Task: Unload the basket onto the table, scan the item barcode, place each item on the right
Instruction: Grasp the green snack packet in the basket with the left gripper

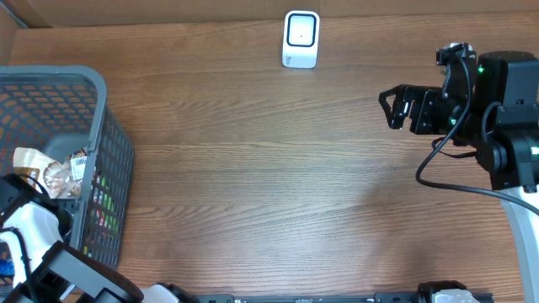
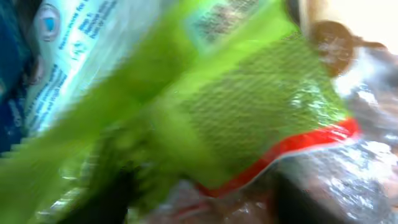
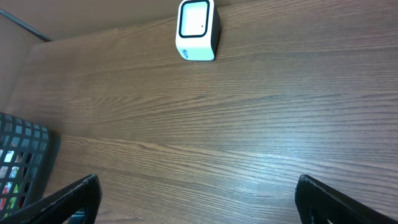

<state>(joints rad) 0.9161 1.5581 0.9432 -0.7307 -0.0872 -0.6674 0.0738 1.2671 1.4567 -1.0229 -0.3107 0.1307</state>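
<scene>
Left pincer (image 1: 14, 192) in basket (image 1: 101, 109) at green packet (image 2: 249, 106); grip indeterminate. Advise pinching packet edge, barcode clear, before lift toward scanner (image 1: 301, 38). Right pincer (image 3: 198, 191) wide open, empty.

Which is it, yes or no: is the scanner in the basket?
No, the scanner stands on the table at its far edge, well apart from the basket.

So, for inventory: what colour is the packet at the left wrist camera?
The packet is lime green, red-edged; left wrist view.
</scene>
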